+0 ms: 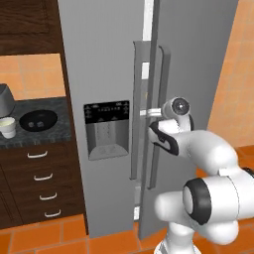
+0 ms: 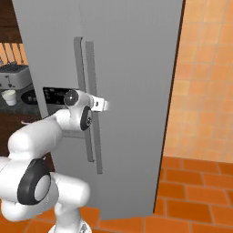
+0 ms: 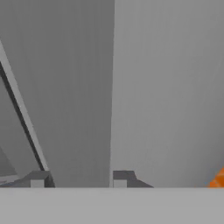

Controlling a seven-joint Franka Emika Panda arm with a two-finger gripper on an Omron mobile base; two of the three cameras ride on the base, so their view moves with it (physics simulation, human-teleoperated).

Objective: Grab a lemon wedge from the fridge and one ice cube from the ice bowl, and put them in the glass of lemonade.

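Observation:
The tall grey fridge (image 1: 104, 59) (image 2: 132, 68) stands in front of me, its right door slightly ajar with a pale gap showing at the top. My gripper (image 1: 144, 113) (image 2: 105, 105) (image 3: 78, 179) is at the right door's long vertical handle (image 1: 161, 79) (image 2: 90, 68), and in the hand view a grey bar runs between the two fingertips (image 3: 37, 179). On the dark counter to the left sit the black ice bowl (image 1: 38, 120) (image 2: 28, 96) and the whitish glass of lemonade (image 1: 7, 127) (image 2: 9, 96). The lemon wedge is hidden.
A silver toaster (image 2: 13, 75) stands behind the cup. Dark wooden drawers (image 1: 42, 183) fill the space below the counter, with upper cabinets (image 1: 30, 25) above. An orange tiled wall (image 2: 205, 82) and floor (image 2: 195, 191) lie to the fridge's right.

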